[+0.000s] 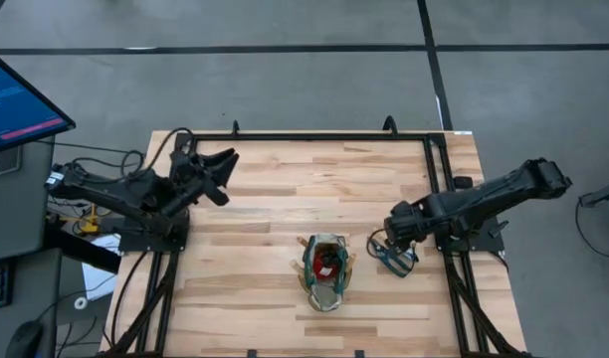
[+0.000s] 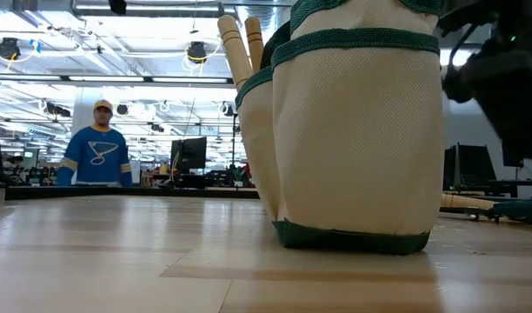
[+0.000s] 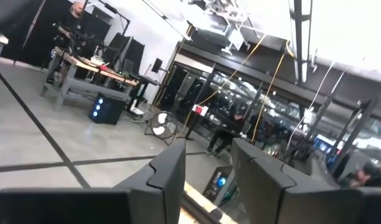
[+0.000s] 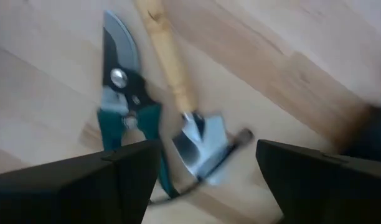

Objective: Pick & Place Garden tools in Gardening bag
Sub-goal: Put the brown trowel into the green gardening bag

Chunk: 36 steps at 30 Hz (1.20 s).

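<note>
Green-trimmed bag (image 1: pixel 326 270) is standing mid-table holding two wooden handles (image 2: pixel 240 42), while shears (image 4: pixel 125 106) and a trowel (image 4: pixel 197 140) are lying just beside it under the released right gripper (image 1: pixel 396 242), the left gripper (image 1: pixel 220 171) waiting part-open, empty, well apart.

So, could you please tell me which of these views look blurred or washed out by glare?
Right wrist view: the pruning shears and the trowel are smeared by motion blur. Low view: the gardening bag stands right of centre, and bright ceiling lights glare behind it. Left wrist view: soft throughout, with the ceiling strips blown out. High view: evenly lit and sharp.
</note>
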{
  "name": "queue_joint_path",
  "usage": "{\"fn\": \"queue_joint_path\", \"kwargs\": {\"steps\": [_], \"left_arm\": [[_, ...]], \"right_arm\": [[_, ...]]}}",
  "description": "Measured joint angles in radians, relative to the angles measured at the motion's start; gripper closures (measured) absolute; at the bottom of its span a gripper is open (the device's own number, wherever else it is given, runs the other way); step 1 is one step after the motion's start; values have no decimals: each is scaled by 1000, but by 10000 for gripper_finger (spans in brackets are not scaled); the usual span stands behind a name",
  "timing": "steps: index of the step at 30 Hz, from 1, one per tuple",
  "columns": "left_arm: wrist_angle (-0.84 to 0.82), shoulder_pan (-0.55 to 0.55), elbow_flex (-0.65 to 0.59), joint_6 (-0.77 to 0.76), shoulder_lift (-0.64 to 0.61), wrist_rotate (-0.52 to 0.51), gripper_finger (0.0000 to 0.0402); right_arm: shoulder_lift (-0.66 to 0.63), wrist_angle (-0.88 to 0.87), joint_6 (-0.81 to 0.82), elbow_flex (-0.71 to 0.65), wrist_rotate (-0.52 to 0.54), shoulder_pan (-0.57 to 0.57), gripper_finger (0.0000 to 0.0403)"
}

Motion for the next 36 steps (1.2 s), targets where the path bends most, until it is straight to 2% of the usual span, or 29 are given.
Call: {"fn": "queue_joint_path", "kwargs": {"steps": [4, 9, 13, 18, 25, 31, 36], "left_arm": [[-1, 0, 0, -3, -18, -19, 283], [-1, 0, 0, -3, -19, -93, 293], [-4, 0, 0, -2, -19, -97, 298], [-5, 0, 0, -32, -18, -106, 298], [-2, 0, 0, -112, 9, -173, 298], [-1, 0, 0, -166, 45, -226, 298], [1, 0, 0, -192, 54, -231, 298]], "right_arm": [[0, 184, -52, -67, 7, -41, 147], [-3, 293, -180, -82, 26, -92, 147], [-41, 276, -285, -82, 38, -102, 147], [-134, 142, -333, -82, 39, -111, 147], [-183, -4, -230, -82, 15, -174, 147], [-180, 10, -228, -82, 11, -175, 147], [-180, 17, -233, -82, 19, -175, 147]]}}
